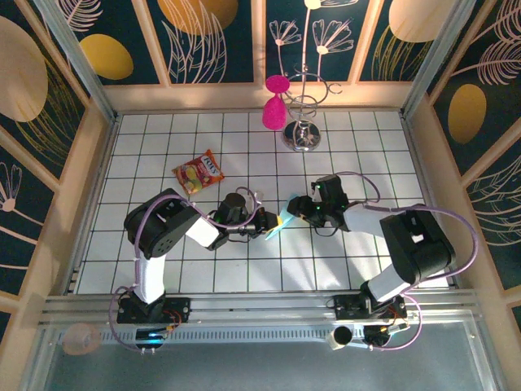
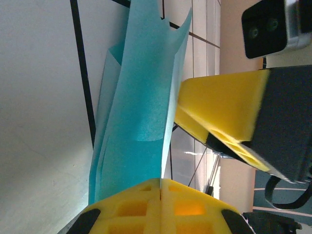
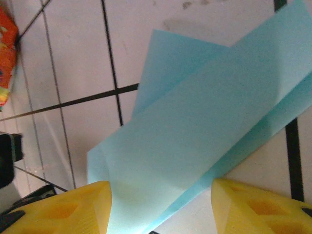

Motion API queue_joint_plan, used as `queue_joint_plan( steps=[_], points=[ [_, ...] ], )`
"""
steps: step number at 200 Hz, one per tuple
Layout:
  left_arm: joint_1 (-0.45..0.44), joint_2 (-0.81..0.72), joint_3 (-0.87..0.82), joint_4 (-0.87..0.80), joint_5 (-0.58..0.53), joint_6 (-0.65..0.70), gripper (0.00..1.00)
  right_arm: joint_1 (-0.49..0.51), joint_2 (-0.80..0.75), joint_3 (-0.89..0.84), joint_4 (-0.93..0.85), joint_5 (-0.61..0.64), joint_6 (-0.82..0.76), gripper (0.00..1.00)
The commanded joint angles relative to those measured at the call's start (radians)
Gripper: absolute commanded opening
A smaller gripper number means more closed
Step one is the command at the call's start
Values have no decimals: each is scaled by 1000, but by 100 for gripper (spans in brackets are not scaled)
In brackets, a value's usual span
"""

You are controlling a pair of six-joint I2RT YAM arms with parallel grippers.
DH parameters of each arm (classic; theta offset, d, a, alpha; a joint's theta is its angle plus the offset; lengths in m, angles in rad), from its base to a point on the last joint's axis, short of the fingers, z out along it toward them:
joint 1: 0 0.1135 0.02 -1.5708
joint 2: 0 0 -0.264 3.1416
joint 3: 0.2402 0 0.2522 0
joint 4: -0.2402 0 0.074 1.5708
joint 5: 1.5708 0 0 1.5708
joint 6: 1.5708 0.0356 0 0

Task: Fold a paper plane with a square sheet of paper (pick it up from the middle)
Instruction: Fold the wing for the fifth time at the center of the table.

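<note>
white grid-tiled table (image 1: 163,138) boxed in by patterned wall panels (image 1: 203,41), both arm bases at the near edge
left arm (image 1: 163,232) reaches in from the left and right arm (image 1: 415,244) from the right, meeting near table centre
chrome wire stand (image 1: 303,134) at the far side, pink glass (image 1: 274,110) hanging upside down on it
red-and-yellow snack packet (image 1: 199,173) flat on the tiles, far-left of the grippers and well apart from them
light-blue paper sheet (image 1: 279,223) sits between the two grippers at table centre, folded over into loose layers that fan apart, not yet a dart shape
left gripper (image 2: 160,181): jaws closed on the sheet's edge, paper comes straight out of the seam between the yellow fingers
right gripper (image 3: 161,200): jaws apart, sheet runs through the gap with a yellow finger (image 3: 63,209) on each side; can't tell whether the pads touch the paper
</note>
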Motion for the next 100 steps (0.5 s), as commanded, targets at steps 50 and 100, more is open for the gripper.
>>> queue_joint_plan(
  steps=[50, 100],
  points=[
    [10, -7, -24, 19, -12, 7, 6, 35, 88, 84, -130, 111, -6, 53],
    [9, -100, -27, -138, -74, 100, 19, 66, 151, 140, -208, 181, -6, 52]
  ],
)
